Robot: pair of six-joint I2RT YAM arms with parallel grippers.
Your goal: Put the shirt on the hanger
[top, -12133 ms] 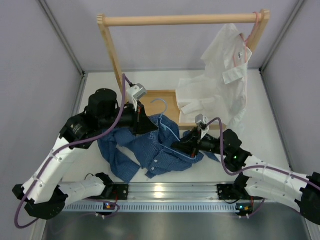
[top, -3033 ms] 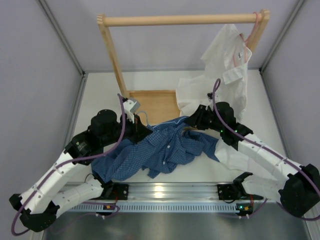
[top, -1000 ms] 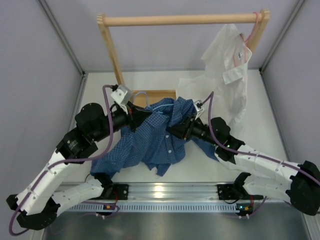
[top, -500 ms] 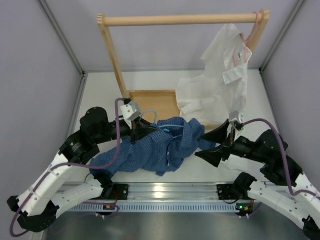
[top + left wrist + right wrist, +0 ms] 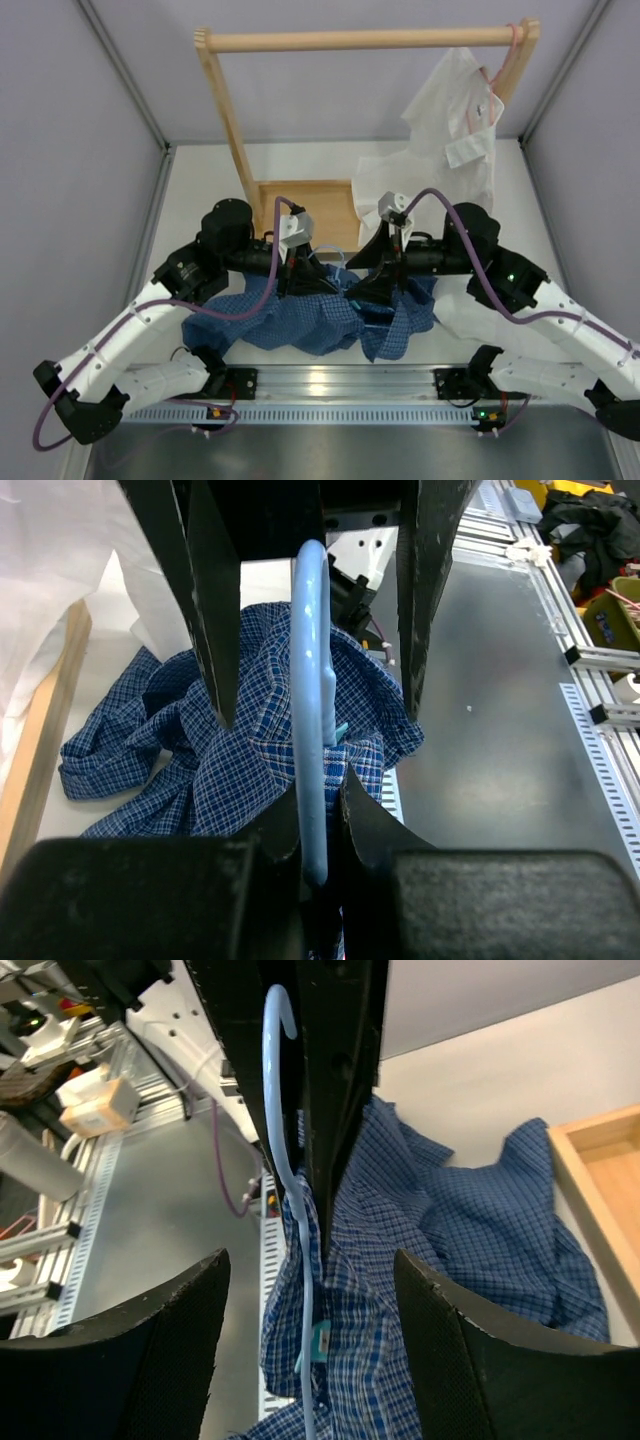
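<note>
Your left fingers [image 5: 278, 838] are closed on the light-blue wire hanger [image 5: 310, 680], pinching its wire. Your right fingers [image 5: 160, 1360] stand spread wide on either side of that wire and hold nothing. The blue checked shirt [image 5: 320, 322] hangs bunched from the hanger, well above the table [image 5: 200, 180], just in front of the wooden rack [image 5: 360, 40], under both sets of fingers. The hanger's lower part runs into the cloth, and you cannot tell from these views whether either shoulder is seated on it. The step looks like passing the hanger to the right fingers, so hold the left pinch firm and the wire level until they have closed. Close the right fingers on the hanger's hook rather than on a bundle of folds. Let go with the left fingers only after that, so the thin hanger does not fall. By count you have one blue checked shirt, one light-blue hanger, one white shirt [image 5: 440, 150] on one pink hanger [image 5: 500, 62] at the rack's right end, one rack and two arms.
</note>
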